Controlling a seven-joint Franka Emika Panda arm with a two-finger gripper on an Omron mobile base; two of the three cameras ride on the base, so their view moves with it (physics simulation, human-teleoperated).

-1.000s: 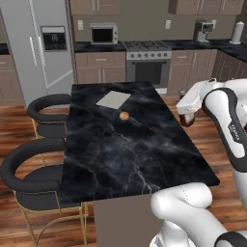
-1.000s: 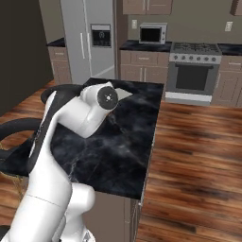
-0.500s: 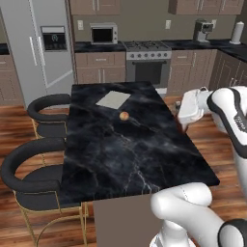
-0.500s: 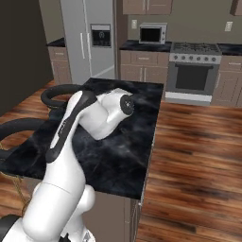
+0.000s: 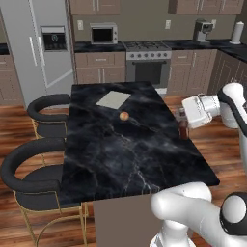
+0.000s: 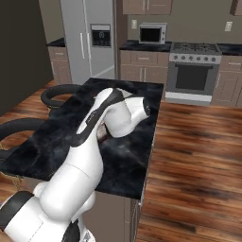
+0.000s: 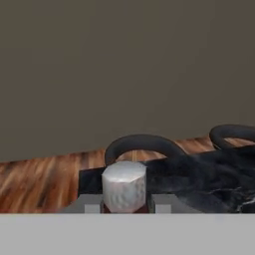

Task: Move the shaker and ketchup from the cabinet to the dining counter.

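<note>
The ketchup [image 5: 183, 130], a dark reddish-brown bottle, hangs at the right edge of the dining counter [image 5: 120, 154]. My gripper [image 5: 182, 120] is shut on its upper part. In the hand view the bottle's pale grey cap [image 7: 124, 187] sits between my two fingertips [image 7: 159, 204], and the black marble top and stools lie beyond. From the right base view a bit of the bottle [image 6: 102, 135] peeks out under my white hand. A tiny tan-orange thing [image 5: 124, 116] stands mid-counter, too small to tell whether it is the shaker. Brown wall cabinets [image 5: 94, 6] hang at the back.
A pale flat sheet [image 5: 113, 100] lies on the counter's far part. Two black stools [image 5: 46, 108] stand along its left side. Fridge [image 5: 41, 48], microwave [image 5: 104, 34], stove [image 5: 147, 67] and coffee machine [image 5: 202, 30] line the back wall. Wood floor runs right of the island.
My hand with the bottle has sunk a little at the counter's right edge, and the forearm has swung out to the right. The things on the counter have stayed put.
</note>
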